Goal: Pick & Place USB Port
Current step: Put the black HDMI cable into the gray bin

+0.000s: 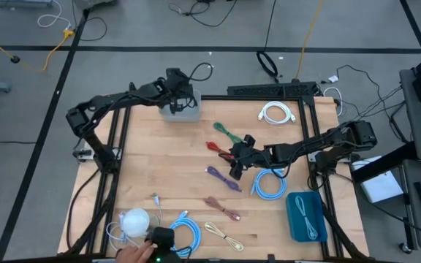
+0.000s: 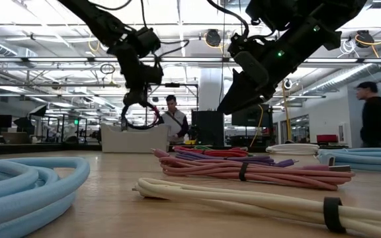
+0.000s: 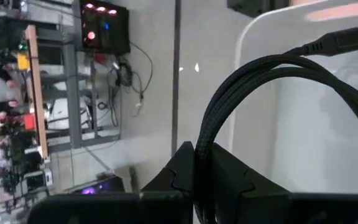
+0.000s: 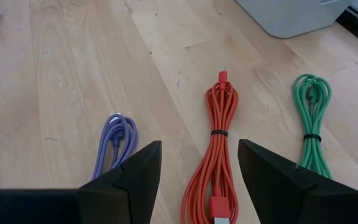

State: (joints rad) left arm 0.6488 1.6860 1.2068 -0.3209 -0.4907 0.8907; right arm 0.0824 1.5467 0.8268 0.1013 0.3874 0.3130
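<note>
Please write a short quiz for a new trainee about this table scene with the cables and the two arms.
1. True or false: the left claw is shut on a coiled black braided cable.
2. Which bundled cable lies between the open right claw's fingers in its wrist view?
A. green cable
B. red-orange cable
C. purple cable
3. Fill in: the left claw hangs over the grey plastic ___ at the wooden table's far edge.

Key: 1 true; 2 B; 3 bin.
</note>
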